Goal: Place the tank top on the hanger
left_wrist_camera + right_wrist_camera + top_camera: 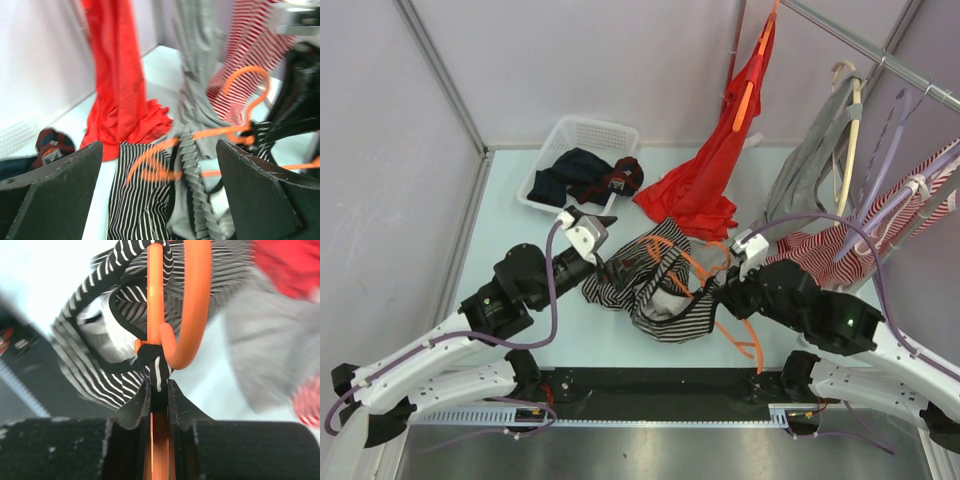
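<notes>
The black-and-white striped tank top [645, 282] hangs from my right gripper over the table between both arms. The orange hanger [698, 268] is threaded through it, with one arm sticking out at the lower right. My left gripper [609, 272] is at the top's left edge. In the left wrist view it [159, 150] is open wide, with the tank top [137, 200] and the hanger [150, 159] ahead between its fingers. My right gripper [723, 293] is at the top's right edge. In the right wrist view it [159, 390] is shut on the hanger [155, 300] together with a dark-edged strap of the tank top [100, 375].
A white basket [582, 132] with dark clothes stands at the back left. A red garment [705, 185] on an orange hanger, a grey garment [810, 170], lilac hangers [885, 190] and a red-and-white striped garment [830, 255] hang from the rail [880, 50] at the back right.
</notes>
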`<action>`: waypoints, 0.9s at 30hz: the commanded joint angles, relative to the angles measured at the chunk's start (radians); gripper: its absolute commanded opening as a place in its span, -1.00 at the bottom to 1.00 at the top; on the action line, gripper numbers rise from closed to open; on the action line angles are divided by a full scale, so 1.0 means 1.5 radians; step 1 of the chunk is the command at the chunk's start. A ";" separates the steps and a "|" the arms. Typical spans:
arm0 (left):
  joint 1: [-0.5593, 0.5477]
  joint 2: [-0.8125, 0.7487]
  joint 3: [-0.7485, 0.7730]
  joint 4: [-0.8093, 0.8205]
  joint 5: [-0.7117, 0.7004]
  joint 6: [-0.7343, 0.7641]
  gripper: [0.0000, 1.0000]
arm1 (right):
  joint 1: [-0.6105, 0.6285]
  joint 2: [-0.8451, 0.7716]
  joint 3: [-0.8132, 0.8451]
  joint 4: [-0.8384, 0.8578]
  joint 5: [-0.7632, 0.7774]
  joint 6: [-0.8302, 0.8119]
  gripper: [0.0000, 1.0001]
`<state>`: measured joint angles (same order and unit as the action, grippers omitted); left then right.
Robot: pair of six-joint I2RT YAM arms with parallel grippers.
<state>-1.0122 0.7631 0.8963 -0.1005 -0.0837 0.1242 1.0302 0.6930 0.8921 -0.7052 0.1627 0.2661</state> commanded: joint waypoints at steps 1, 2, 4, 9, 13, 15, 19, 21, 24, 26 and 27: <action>0.029 0.006 0.012 0.045 -0.082 -0.069 0.99 | 0.005 -0.049 0.045 -0.061 0.206 0.063 -1.00; 0.035 0.007 0.011 0.051 -0.086 -0.077 0.99 | 0.004 -0.055 0.060 -0.074 0.225 0.070 -1.00; 0.049 0.009 0.009 0.052 -0.098 -0.096 0.99 | 0.004 -0.069 0.073 -0.096 0.261 0.073 -1.00; 0.107 0.006 -0.017 0.061 -0.089 -0.147 0.99 | 0.005 -0.041 0.161 -0.192 0.357 0.088 -1.00; 0.147 0.002 -0.048 0.065 -0.055 -0.179 0.99 | 0.002 -0.023 0.233 -0.257 0.403 0.112 -1.00; 0.159 0.001 -0.054 0.064 -0.039 -0.185 0.99 | 0.002 -0.011 0.256 -0.266 0.425 0.110 -1.00; 0.165 0.004 -0.060 0.065 -0.031 -0.187 0.99 | -0.001 0.036 0.320 -0.306 0.470 0.117 -1.00; 0.166 0.005 -0.061 0.065 -0.031 -0.188 0.99 | -0.002 0.070 0.344 -0.329 0.497 0.124 -1.00; 0.168 0.005 -0.064 0.065 -0.027 -0.188 0.99 | -0.004 0.101 0.383 -0.340 0.518 0.131 -1.00; 0.168 0.008 -0.064 0.064 -0.023 -0.189 0.99 | -0.005 0.112 0.406 -0.336 0.535 0.129 -1.00; 0.169 0.008 -0.064 0.064 -0.021 -0.191 0.99 | -0.004 0.119 0.416 -0.331 0.539 0.124 -1.00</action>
<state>-0.7708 0.7765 0.8051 -0.0345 -0.1440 -0.1341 1.0290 0.8433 1.4376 -1.2083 0.8513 0.4347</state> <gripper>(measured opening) 0.994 0.142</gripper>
